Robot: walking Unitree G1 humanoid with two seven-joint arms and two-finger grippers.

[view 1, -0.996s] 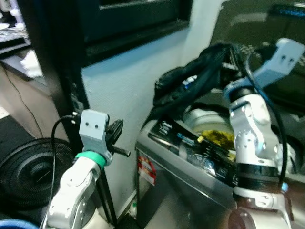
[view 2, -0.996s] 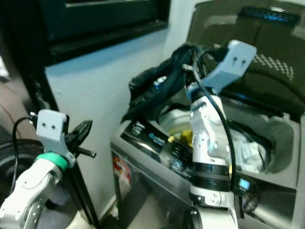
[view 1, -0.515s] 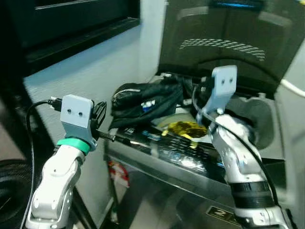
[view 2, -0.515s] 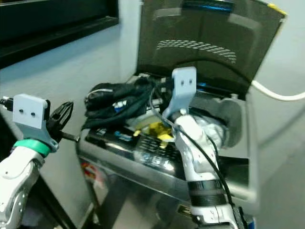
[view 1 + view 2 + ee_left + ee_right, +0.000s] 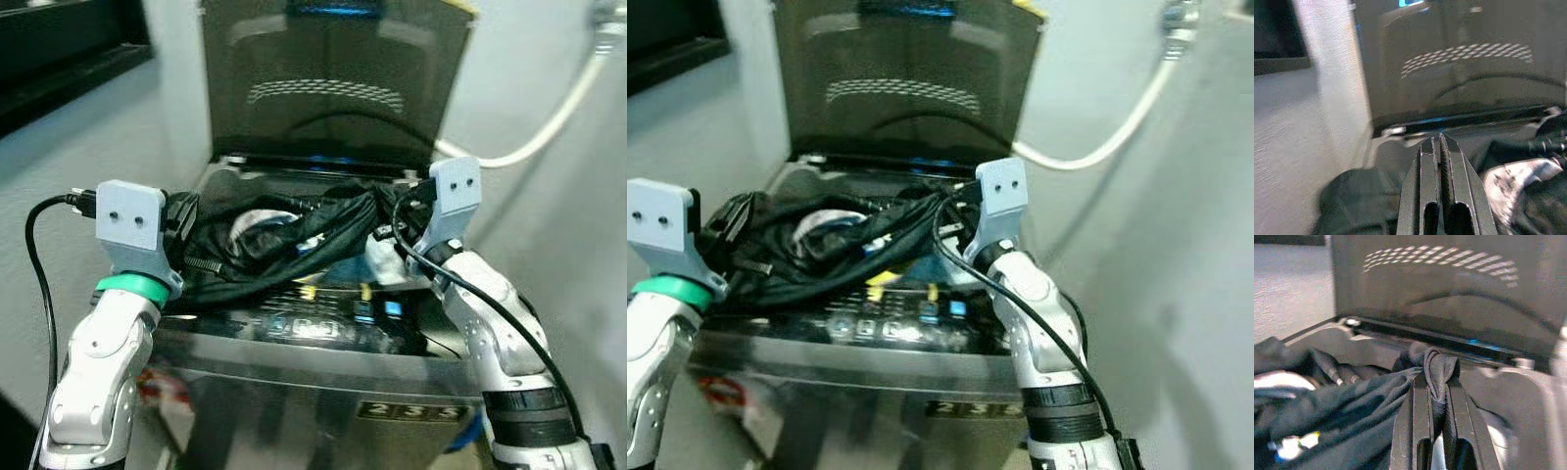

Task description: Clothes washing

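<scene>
A top-loading washing machine (image 5: 294, 392) stands in front of me with its dark lid (image 5: 323, 88) raised. A bundle of black clothing (image 5: 284, 245) with a white patch lies stretched across the tub opening. My right gripper (image 5: 409, 209) is over the opening's right side, shut on a fold of that clothing; the fold shows pinched between the fingers (image 5: 1415, 401) in the right wrist view. My left gripper (image 5: 184, 223) is at the bundle's left end, over the machine's left rim. Its fingers (image 5: 1427, 156) are pressed together with nothing between them.
The control panel (image 5: 333, 323) runs along the machine's front edge, with yellow bits (image 5: 306, 291) behind it. A white hose (image 5: 549, 122) curves down the wall at the right. A pale wall (image 5: 59, 166) and a dark window frame (image 5: 69, 59) stand at the left.
The camera has swung round to face the washer squarely. The right gripper has brought the black clothing down over the tub opening. The left gripper has come up beside the bundle.
</scene>
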